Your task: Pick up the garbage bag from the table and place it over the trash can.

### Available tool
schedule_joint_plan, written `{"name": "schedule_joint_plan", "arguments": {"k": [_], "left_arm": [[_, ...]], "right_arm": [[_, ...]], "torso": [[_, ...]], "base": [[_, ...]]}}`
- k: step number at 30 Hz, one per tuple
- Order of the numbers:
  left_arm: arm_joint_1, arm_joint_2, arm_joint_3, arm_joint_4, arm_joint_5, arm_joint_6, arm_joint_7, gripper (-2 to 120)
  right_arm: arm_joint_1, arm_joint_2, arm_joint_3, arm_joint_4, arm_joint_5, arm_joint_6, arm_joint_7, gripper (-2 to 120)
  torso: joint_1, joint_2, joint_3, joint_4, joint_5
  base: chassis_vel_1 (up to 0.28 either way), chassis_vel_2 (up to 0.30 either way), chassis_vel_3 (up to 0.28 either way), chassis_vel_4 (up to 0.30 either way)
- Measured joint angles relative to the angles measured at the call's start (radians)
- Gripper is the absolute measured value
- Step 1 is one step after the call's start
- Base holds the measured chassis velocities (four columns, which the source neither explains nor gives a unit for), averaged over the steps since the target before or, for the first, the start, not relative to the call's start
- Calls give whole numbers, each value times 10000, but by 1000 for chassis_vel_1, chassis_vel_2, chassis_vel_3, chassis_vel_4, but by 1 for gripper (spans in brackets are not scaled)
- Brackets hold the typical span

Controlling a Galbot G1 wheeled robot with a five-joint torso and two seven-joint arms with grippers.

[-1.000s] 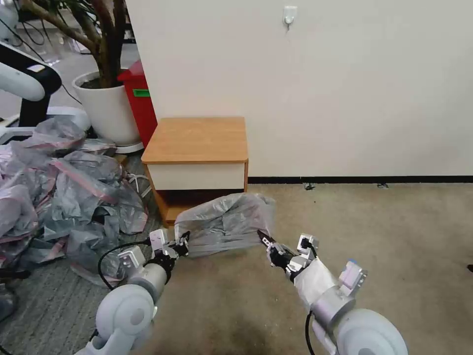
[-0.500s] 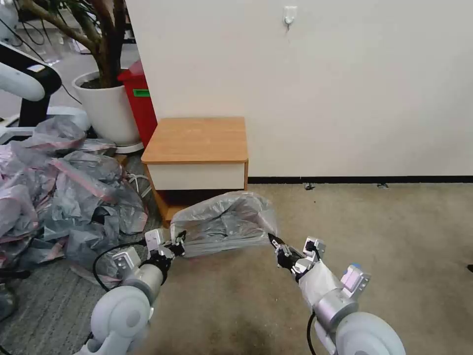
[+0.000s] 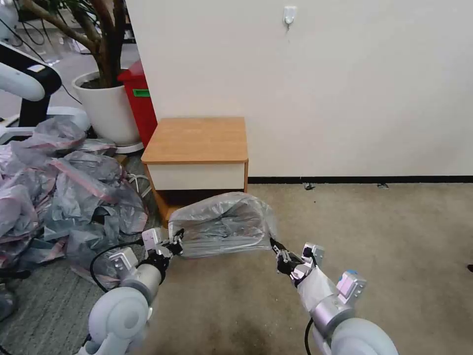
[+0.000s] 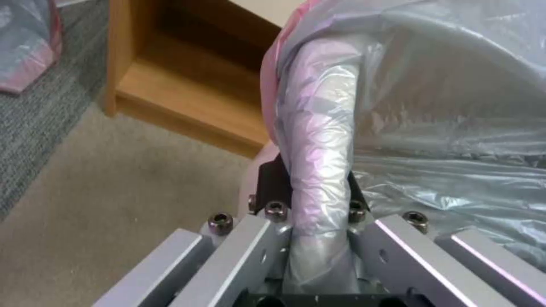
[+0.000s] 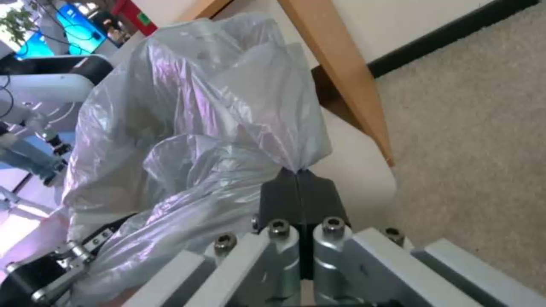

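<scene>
Both tools, left (image 3: pixel 178 238) & right (image 3: pixel 272 243), clamp garbage bag (image 3: pixel 221 223) stretched w/ table (image 3: pixel 197 139) behind.

Between the black matt fingers (image 4: pixel 272 187) the garbage bag (image 3: pixel 224 224) is thin, crinkly, glossy translucent plastic. Behind the fingers, brushed metal brackets (image 5: pixel 364 273). Beyond the fingertips, the table (image 3: pixel 197 140) looks like smooth matt wood over rough carpet (image 3: pixel 394 231).

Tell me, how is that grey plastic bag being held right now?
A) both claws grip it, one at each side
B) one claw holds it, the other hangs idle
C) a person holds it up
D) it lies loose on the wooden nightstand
A: the left claw and the right claw each pinch an edge of the garbage bag, stretched between them.
</scene>
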Motion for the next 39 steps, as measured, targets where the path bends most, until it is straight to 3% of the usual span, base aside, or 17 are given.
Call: {"name": "schedule_joint_plan", "arguments": {"k": [23,26,32,39], "left_arm": [[214,4,-25,-213,-213,433,42,3],[100,83,-84,-89,-349,448,40,3],[5,345,-256,12,-593,478,43,3],[-168,932,-531,193,-880,499,177,3]], "right_arm": [[252,-308,-279,-503,-755,171,-103,0],[158,-402,-354,-436,-1113,315,-118,17],[85,-572,-381,-440,-1510,457,-149,33],[27,-904,-51,-718,-1624,813,-292,61]], "torso": [[0,0,0,0,1],[0,0,0,0,0],[0,0,0,0,0],[0,0,0,0,0]], "base": [[0,0,0,0],[0,0,0,0],[0,0,0,0],[0,0,0,0]]}}
